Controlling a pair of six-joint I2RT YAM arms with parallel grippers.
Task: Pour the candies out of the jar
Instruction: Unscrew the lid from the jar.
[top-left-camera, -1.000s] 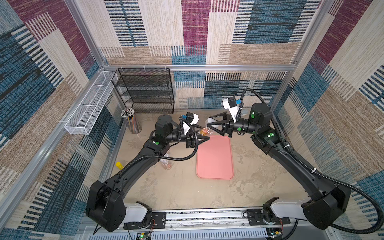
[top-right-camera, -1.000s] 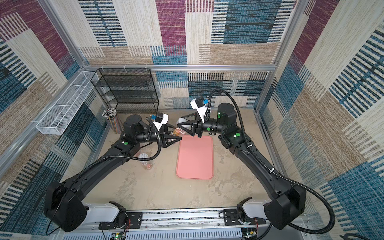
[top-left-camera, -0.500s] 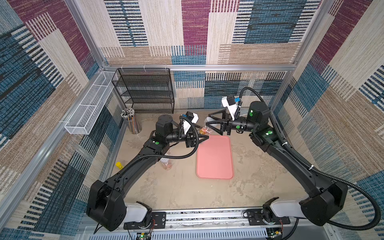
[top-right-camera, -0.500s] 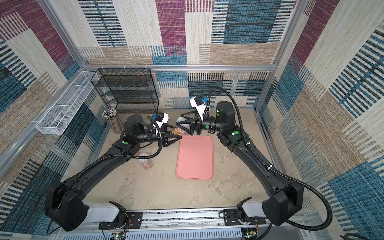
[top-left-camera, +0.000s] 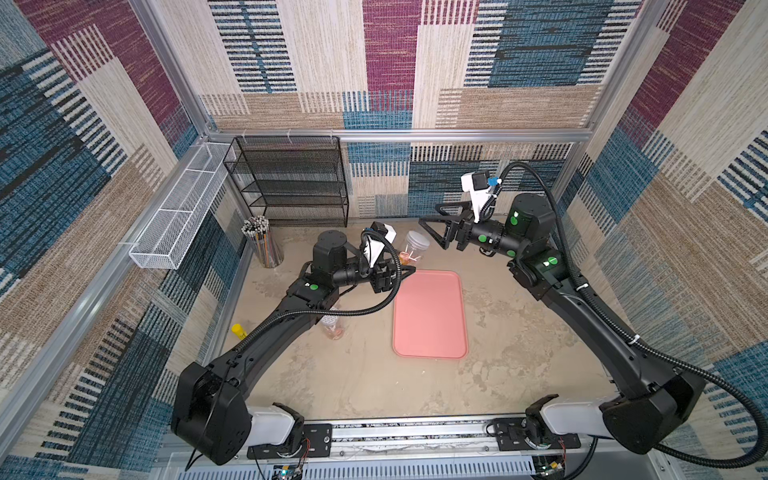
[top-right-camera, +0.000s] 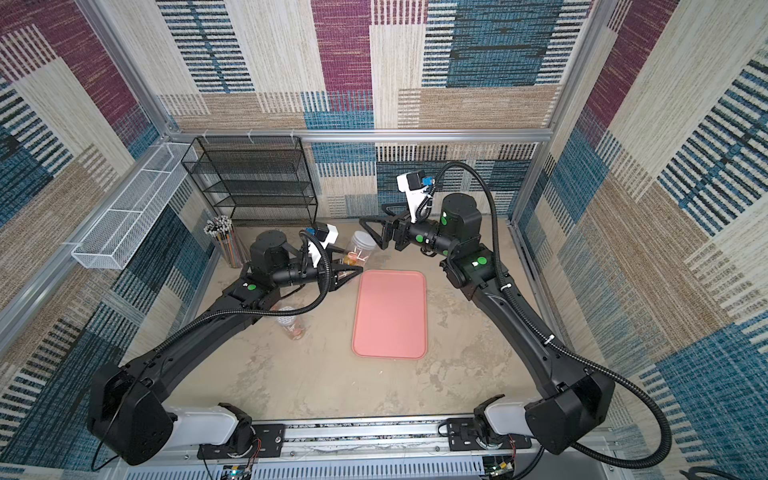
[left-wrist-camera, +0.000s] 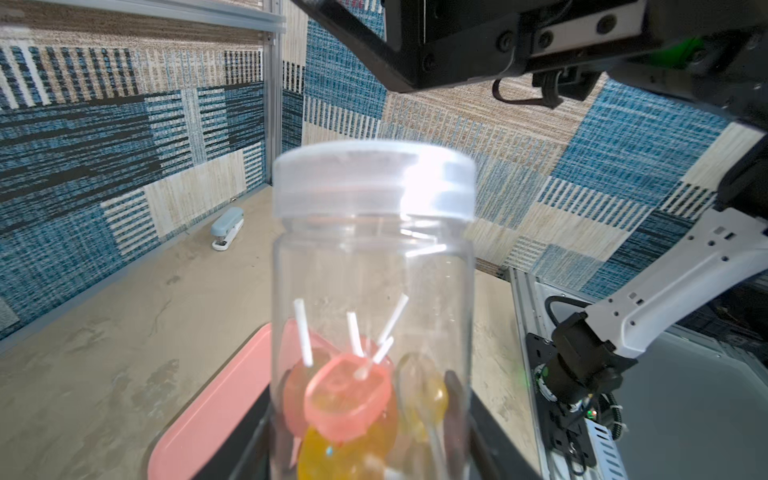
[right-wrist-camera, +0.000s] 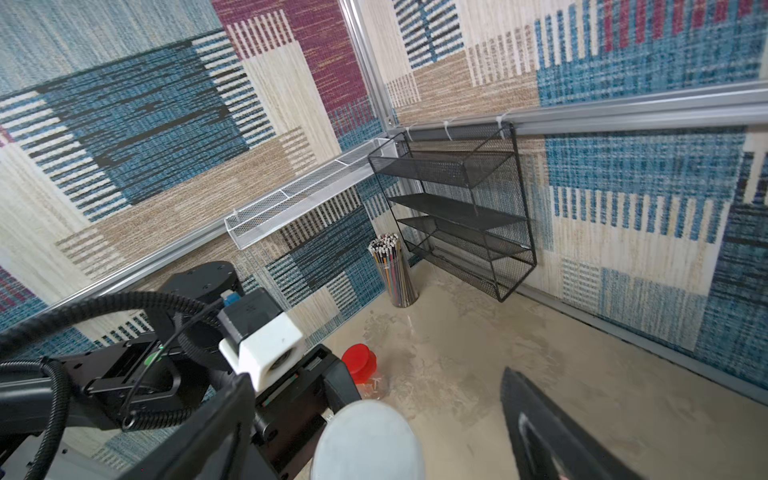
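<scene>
A: Holding what, left fingers?
B: Pinching the jar upright, lid on, candies at its bottom, beside the tray's far edge.
A: And right fingers?
B: Spread wide above the lid, apart. Open surface around.

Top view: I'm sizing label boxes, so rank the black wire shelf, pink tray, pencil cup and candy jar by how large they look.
1. wire shelf
2. pink tray
3. pencil cup
4. candy jar, though its lower part is hidden, so third and fourth are less sure.
</scene>
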